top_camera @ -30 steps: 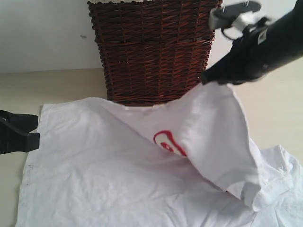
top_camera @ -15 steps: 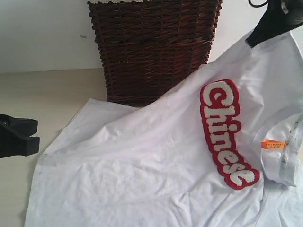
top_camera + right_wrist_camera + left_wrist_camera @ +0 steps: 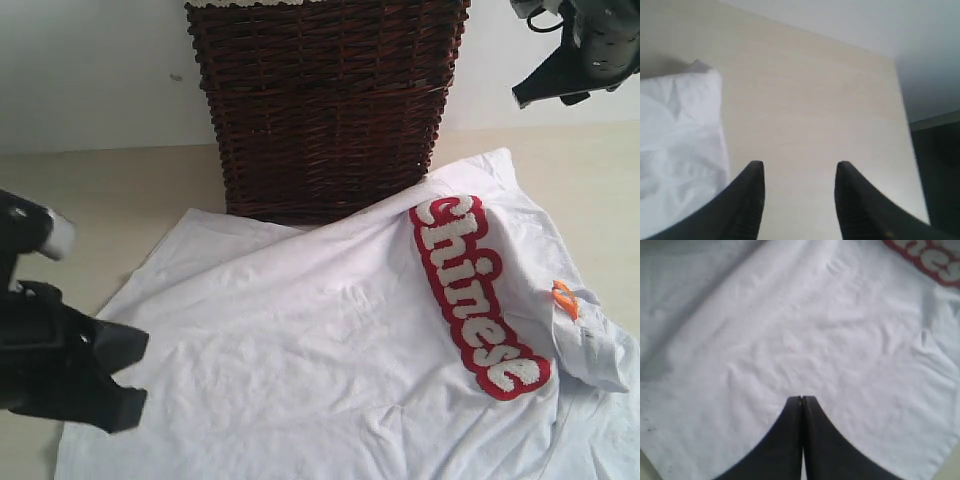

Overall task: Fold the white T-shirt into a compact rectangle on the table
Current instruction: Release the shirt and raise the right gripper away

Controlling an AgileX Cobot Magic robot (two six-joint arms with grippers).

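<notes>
The pale bench (image 3: 120, 190) takes up most of the scene. A dark wicker basket (image 3: 325, 100) stands at its far side. The white T-shirt (image 3: 300, 350) lies spread on the bench in front of the basket. Its far edge touches the basket's base, and its near part runs out of the exterior view. It is not yet folded, only opened out and creased.

The red-outlined lettering (image 3: 480, 300) faces up on the right part of the shirt and runs on a slant. The left hand (image 3: 801, 402) is clenched tight with nothing between its fingers. It hangs over plain cloth near the shirt's left edge, and it does not touch the cloth. The right hand (image 3: 800, 167) is released, its fingers apart and empty. It is raised beside the basket's right side, over bare bench just beyond a corner of the shirt. The small orange collar loop (image 3: 565, 298) marks the neckline at the right.

The shirt looks thin, light and limp. It should drape, slide a little on the smooth bench and bunch if dragged. The fuzzy lettering is probably thicker and would resist a crease. Edges look like the best holds: a pinch at a hem corner or a shoulder seam, one for each hand.
</notes>
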